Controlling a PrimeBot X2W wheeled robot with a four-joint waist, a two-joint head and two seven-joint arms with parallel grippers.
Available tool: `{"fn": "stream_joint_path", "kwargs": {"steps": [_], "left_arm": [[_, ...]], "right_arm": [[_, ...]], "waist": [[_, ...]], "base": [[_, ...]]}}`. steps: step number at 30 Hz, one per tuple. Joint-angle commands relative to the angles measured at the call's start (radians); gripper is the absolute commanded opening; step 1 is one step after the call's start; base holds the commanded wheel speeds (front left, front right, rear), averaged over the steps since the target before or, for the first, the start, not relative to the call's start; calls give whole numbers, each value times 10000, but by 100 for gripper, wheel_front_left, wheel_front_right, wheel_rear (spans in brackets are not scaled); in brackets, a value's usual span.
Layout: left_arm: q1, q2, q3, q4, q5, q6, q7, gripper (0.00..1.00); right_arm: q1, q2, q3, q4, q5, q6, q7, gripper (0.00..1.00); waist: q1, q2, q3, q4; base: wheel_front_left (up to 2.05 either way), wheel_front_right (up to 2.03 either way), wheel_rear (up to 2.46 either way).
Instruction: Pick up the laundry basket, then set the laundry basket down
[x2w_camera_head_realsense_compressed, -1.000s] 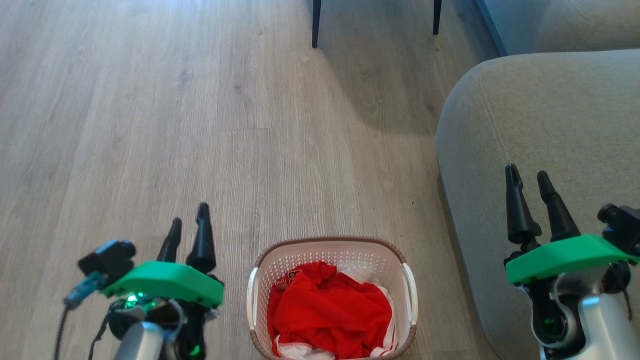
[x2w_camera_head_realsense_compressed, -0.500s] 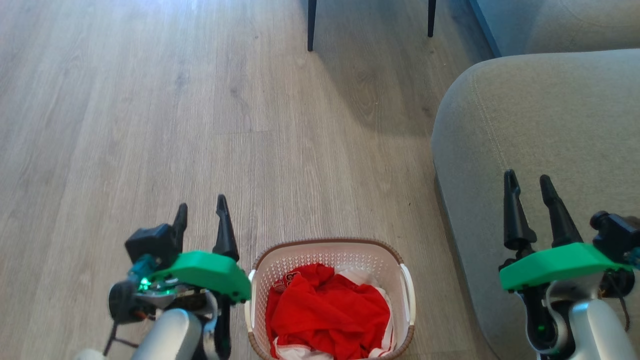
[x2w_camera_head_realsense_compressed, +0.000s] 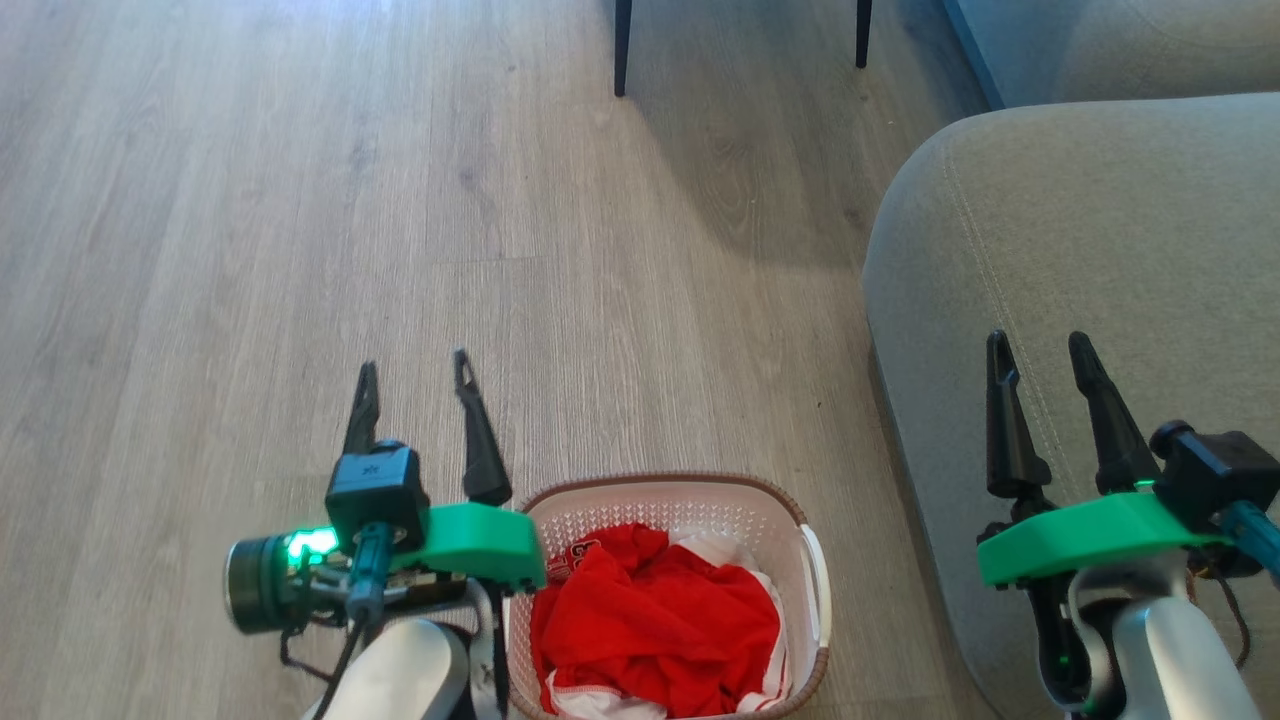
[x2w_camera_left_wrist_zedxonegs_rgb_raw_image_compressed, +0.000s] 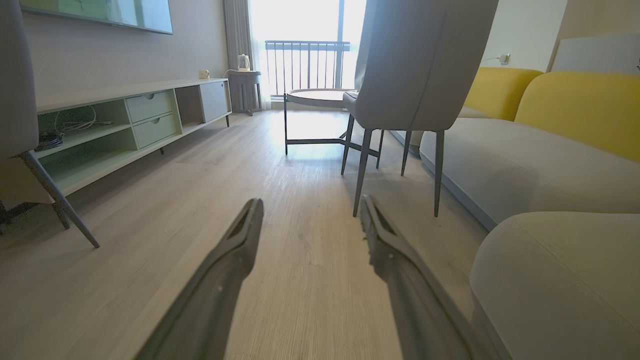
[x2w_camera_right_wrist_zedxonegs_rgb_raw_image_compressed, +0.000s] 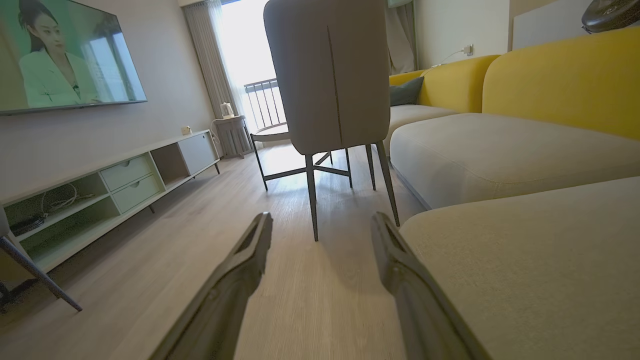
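Pale wood floor (x2w_camera_head_realsense_compressed: 300, 200) runs across most of the head view. Grey sofa (x2w_camera_head_realsense_compressed: 1100, 220) bulks in from 3 o'clock, its rounded corner reaching toward centre. Two dark legs of a grey chair (x2w_camera_left_wrist_zedxonegs_rgb_raw_image_compressed: 425, 60) stand at 12 o'clock. A low TV cabinet (x2w_camera_left_wrist_zedxonegs_rgb_raw_image_compressed: 125, 120) lines the wall at 9 o'clock in the left wrist view.

The laundry basket (x2w_camera_head_realsense_compressed: 660, 482) sits on the floor at 6 o'clock, partly cut off by the bottom edge. Pale pink perforated walls, brown rim, a white handle on its sofa side. Inside it: a heap of red clothing (x2w_camera_head_realsense_compressed: 660, 620) with some white trim.

Left gripper (x2w_camera_head_realsense_compressed: 414, 362) is at the basket's 9 o'clock, fingers pointing to 12, spread wide with only floor between them (same gap in its own wrist view (x2w_camera_left_wrist_zedxonegs_rgb_raw_image_compressed: 311, 201)). Its green housing overlaps the basket's far-left rim; contact there looks possible but I cannot confirm it.

Right gripper (x2w_camera_head_realsense_compressed: 1038, 340) is at the basket's 3 o'clock, well apart from it, over the sofa edge. Fingers parted, holding nothing; wrist view (x2w_camera_right_wrist_zedxonegs_rgb_raw_image_compressed: 322, 216) agrees.
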Motion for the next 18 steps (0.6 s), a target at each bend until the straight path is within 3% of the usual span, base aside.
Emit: {"fn": "stream_joint_path", "kwargs": {"steps": [1, 4, 7, 10, 14, 18], "left_arm": [[-702, 207, 91, -480, 269, 371, -185, 100], [-711, 85, 33, -713, -16, 288, -273, 100], [-495, -166, 478, -692, -368, -363, -360, 100], [-153, -603, 1315, -467, -541, -1287, -448, 100], [305, -1288, 2543, 256, -588, -2878, -565, 100], [547, -1677, 3507, 933, 35, -3914, -682, 100]], "right_arm": [[-310, -9, 226, -470, -348, 55, -145, 100], [-294, -2, 194, -530, -597, 57, -233, 100], [-279, 4, 197, -557, -832, 59, -320, 100], [-256, 6, 263, -584, -1144, 60, -408, 100], [-189, 7, 358, -485, -1444, 63, -525, 100], [-134, 6, 411, -293, -1691, 65, -643, 100]], "waist": [[-1, 0, 10, 8], [-1, 0, 33, 26], [-1, 0, 24, 52], [-1, 0, 10, 78], [-1, 0, -34, 109], [-1, 0, -24, 113]], "base": [[0, 0, 0], [0, 0, 0], [0, 0, 0], [0, 0, 0], [0, 0, 0], [0, 0, 0]]}}
